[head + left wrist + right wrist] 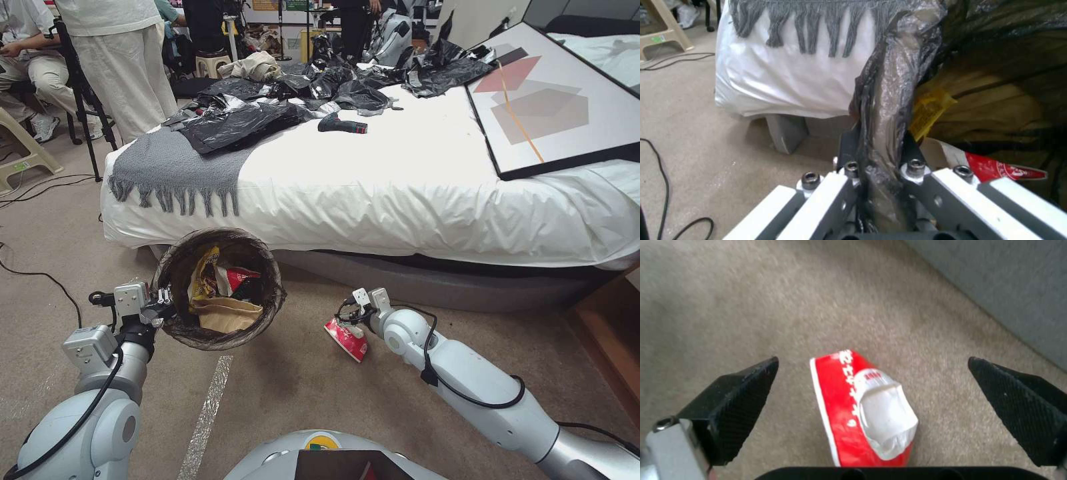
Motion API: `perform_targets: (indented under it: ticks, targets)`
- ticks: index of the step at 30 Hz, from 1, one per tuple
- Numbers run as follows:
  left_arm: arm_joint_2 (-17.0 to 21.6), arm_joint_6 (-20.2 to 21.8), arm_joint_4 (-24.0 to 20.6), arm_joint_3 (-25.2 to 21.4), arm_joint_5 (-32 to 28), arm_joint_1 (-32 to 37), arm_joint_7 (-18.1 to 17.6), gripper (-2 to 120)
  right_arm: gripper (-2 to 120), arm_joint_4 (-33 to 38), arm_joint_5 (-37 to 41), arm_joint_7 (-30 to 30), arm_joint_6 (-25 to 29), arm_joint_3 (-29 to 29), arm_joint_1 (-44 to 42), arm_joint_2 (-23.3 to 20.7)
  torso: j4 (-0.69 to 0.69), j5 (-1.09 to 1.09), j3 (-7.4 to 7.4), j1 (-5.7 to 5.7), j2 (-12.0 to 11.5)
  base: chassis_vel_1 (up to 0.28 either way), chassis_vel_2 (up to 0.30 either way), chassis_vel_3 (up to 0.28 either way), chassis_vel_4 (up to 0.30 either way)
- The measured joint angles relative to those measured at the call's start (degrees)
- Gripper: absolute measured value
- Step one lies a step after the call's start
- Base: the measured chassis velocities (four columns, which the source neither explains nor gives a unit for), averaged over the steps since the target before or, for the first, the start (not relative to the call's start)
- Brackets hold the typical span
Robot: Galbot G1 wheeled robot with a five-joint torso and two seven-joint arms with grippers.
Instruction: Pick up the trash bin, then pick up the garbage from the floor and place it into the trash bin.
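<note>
Jaws, left: closed on the bag-lined rim of the trash bin (220, 288); the left gripper (882, 166) pinches rim and dark liner together.
Jaws, right: spread wide, one on each side of the red wrapper (862, 410), neither touching it.
Left gripper position: at the bin's left rim (160, 308), holding the bin off the floor (300, 380), mouth tipped toward the robot.
Trash bin contents: yellow wrapper (203, 270), red-and-white wrapper and a brown paper bag (227, 313) lie inside.
Right gripper position: right gripper (348, 313) low over the carpet, directly above the red wrapper (347, 339), just beside the bed base (427, 280).
Task item location: red wrapper flat on the floor, right of the bin, between the open fingertips (735, 390).
Handling estimate: wrapper appears light, thin and crushable, with a glossy and probably slippery film; it likely folds under pressure.
Grasp point: across the narrow width at mid-body, so both pads (1018, 400) meet the long edges.
Stage: bin collected and partly filled; this piece not yet lifted.
</note>
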Motion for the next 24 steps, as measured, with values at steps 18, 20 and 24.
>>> perform_targets:
  ticks: [18, 20, 24]
  targets:
    - [0.2, -0.5, 0.0, 0.3, 0.6, -0.2, 0.1, 0, 100, -12.5, -4.6, -1.9, 1.8, -4.1, 4.0, 5.2, 0.00, -0.01, 0.00, 0.00, 0.0, 0.000, 0.000, 0.000, 0.000]
    - [0.1, -0.7, 0.0, 0.3, 0.7, -0.4, 0.2, 0, 100, -14.2, -5.4, -2.0, 1.8, -5.3, 5.1, 6.8, 0.01, 0.00, 0.00, 0.00, 0.0, 0.000, 0.000, 0.000, 0.000]
    - [0.1, -0.7, 0.0, 0.2, 0.7, -0.6, 0.3, 0, 100, -16.9, -6.6, -2.1, 2.1, -6.6, 6.4, 9.5, 0.01, 0.00, 0.00, 0.00, 0.0, 0.000, 0.000, 0.000, 0.000]
